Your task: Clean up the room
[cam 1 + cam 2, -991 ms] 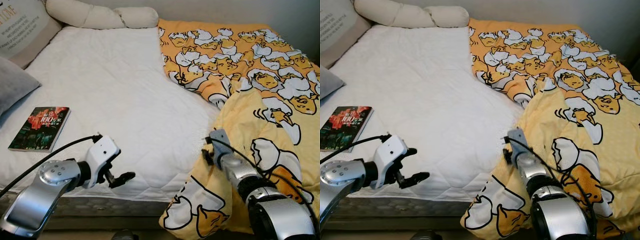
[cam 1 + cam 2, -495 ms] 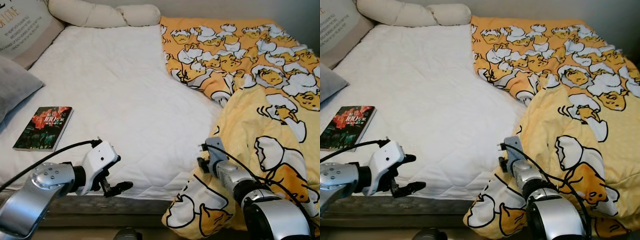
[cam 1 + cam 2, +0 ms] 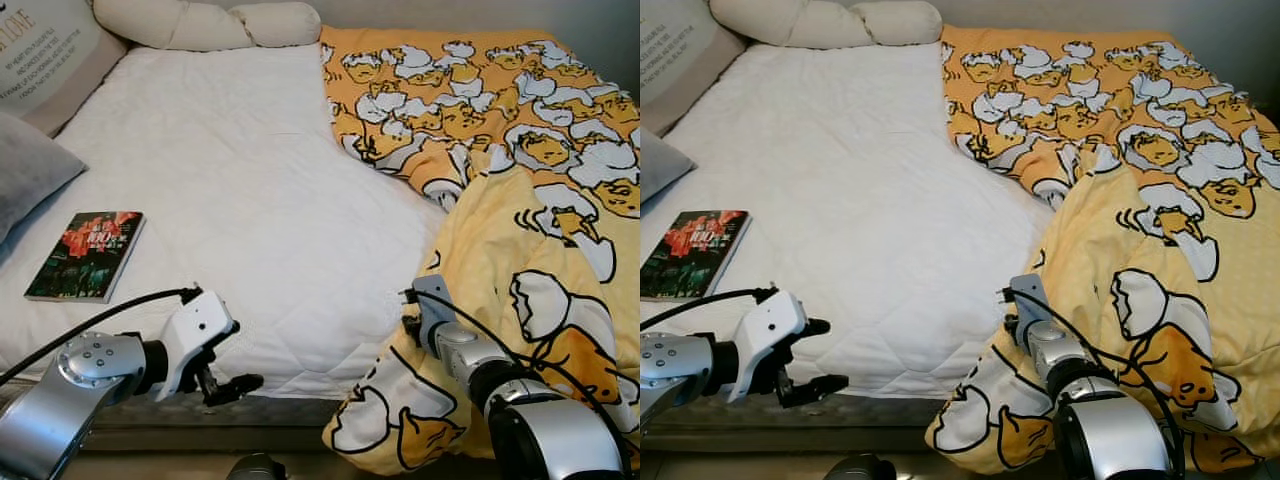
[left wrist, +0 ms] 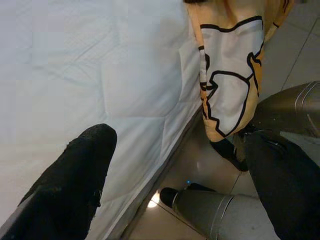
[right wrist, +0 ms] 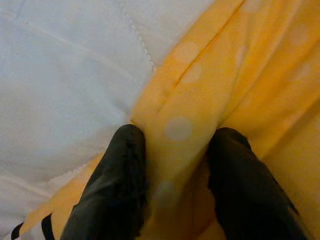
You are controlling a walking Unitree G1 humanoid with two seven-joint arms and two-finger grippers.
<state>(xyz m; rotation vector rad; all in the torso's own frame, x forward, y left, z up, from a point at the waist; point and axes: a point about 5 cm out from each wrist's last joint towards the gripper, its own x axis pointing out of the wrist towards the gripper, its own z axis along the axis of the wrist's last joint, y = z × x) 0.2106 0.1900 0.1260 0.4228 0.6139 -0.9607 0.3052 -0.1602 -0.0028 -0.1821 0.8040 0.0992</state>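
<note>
Right pincer (image 5: 175, 165) clamped on yellow duvet (image 3: 540, 250) fold, left pincer (image 3: 232, 377) apart at mattress (image 3: 250, 200) edge

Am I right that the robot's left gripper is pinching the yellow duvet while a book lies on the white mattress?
Not quite: the right gripper is pinching the yellow duvet, as the right wrist view shows. The left gripper hangs open. The book does lie on the white mattress.

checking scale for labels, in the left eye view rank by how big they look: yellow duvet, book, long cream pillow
1. yellow duvet
2. long cream pillow
3. book

The pillow lies farther from the camera than the book, so its lead is safe.
</note>
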